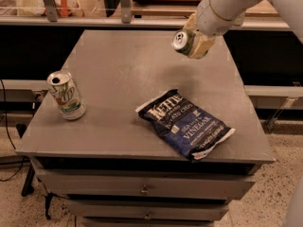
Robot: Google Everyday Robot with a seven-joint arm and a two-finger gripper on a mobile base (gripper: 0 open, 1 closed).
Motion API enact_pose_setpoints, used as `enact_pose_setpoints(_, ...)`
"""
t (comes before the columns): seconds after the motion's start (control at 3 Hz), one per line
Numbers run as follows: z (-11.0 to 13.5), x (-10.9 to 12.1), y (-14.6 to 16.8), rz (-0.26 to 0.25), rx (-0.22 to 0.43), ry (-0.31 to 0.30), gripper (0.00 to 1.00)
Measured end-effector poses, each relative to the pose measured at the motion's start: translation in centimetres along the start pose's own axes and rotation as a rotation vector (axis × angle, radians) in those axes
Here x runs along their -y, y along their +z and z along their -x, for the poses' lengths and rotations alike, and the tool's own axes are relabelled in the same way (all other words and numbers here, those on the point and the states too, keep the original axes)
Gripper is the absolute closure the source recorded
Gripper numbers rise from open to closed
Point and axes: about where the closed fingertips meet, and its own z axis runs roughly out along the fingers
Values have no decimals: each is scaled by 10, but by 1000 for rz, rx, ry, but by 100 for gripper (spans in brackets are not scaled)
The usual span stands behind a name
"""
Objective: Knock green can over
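Note:
The green can (184,42) is a small dark green can with a silver top. It is held in the air above the far right part of the grey table (128,70), tilted with its top toward the left. My gripper (193,42) is shut on it, its pale fingers (202,45) clamped on the can's body. The white arm reaches in from the upper right.
A white can with a green and red logo (66,95) stands upright near the table's left front. A dark blue chip bag (186,124) lies flat at the front right. Drawers sit below the tabletop; shelving runs behind the table.

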Motion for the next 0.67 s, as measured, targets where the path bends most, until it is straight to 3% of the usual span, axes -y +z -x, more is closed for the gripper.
enact_pose_setpoints(0.67, -7, -23, 18, 205, -280, -281, 100)
